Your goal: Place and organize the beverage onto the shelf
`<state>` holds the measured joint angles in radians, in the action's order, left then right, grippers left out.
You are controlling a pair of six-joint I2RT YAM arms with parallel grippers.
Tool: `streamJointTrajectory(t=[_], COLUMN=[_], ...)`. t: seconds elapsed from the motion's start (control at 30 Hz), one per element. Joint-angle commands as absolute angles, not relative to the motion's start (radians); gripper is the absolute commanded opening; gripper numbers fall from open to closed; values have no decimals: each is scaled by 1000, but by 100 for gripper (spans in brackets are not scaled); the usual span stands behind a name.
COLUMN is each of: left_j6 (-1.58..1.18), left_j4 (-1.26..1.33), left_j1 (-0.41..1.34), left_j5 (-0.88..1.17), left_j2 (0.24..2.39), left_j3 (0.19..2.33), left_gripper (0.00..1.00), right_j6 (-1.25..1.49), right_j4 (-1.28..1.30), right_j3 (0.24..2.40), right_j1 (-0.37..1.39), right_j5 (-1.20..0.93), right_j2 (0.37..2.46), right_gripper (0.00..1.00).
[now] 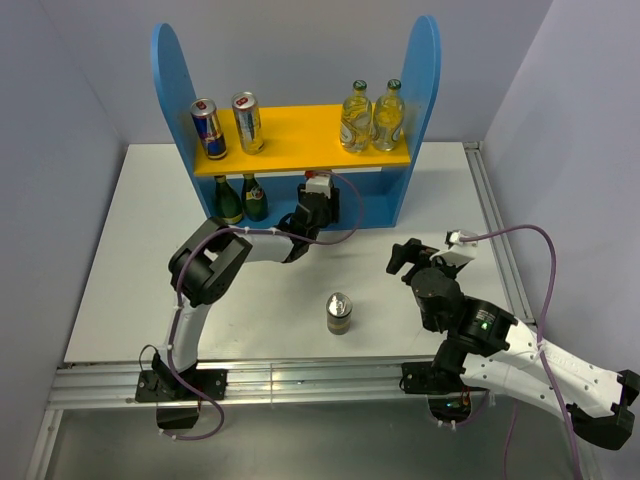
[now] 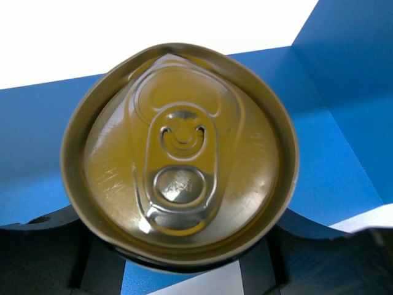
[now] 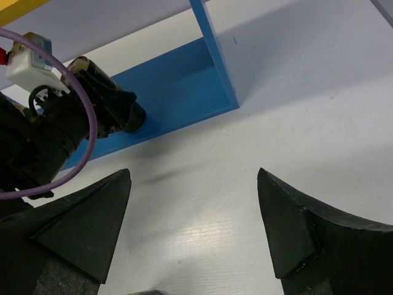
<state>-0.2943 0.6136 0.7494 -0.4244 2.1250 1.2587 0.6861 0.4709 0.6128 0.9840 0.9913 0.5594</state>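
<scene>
Shelf (image 1: 168, 70) stands at far side of table (image 1: 140, 250), open front facing the arms.

Count, upper yellow board (image 1: 300, 135):
- 2 blue-silver cans (image 1: 208, 129), upright, left end, side by side.
- 2 clear bottles (image 1: 355, 116) w/ yellowish liquid, upright, right end, just beside each other.

Count, lower level (image 3: 178, 86):
- 2 dark bottles (image 1: 229, 199) w/ gold labels, upright, left end, close together.

Black-and-gold cans, 2 total:
- First can (image 2: 181, 153): between left gripper's opening jaws under the yellow board, approx. mid-shelf. Left wrist view shows its gold top w/ pull tab, dark fingers (image 2: 37, 258) at either side. Right wrist view shows it over the blue lower level. Contact w/ that level: cannot tell.
- Loose can (image 1: 340, 312): upright on table, between the two arms, well apart from shelf.

Right gripper (image 3: 193, 178): jaws spread wide, nothing between them, over bare table right of loose can, near shelf's right panel.

Total drinks seen: 8; 6 on shelf, 1 between left gripper's opening jaws, 1 on table.
</scene>
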Motion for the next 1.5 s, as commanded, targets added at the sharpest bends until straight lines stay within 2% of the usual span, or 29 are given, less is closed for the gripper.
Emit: streamJointTrajectory(t=[0.0, 0.07, 0.13, 0.17, 0.2, 1.0, 1.47], left_j6=[-302, -298, -298, -301, -304, -330, -367], left_j4=[747, 749, 753, 750, 744, 755, 761], left_j1=[752, 753, 756, 756, 758, 805, 913], left_j5=[-430, -423, -413, -408, -403, -482, -571], left_j2=[2106, 2103, 2100, 2099, 2098, 1956, 1703], left_j3=[1302, 1299, 1287, 1287, 1285, 1031, 743], left_gripper=[61, 76, 85, 95, 99, 99, 99], right_j6=[684, 684, 686, 686, 686, 696, 666], right_j4=[437, 436, 437, 437, 439, 453, 446], right_j3=[607, 609, 609, 609, 609, 601, 609], right_j1=[989, 988, 989, 989, 989, 989, 989], right_j5=[999, 997, 996, 997, 997, 999, 967], right_j2=[566, 568, 569, 569, 568, 532, 528], right_gripper=[90, 90, 90, 90, 90, 90, 89])
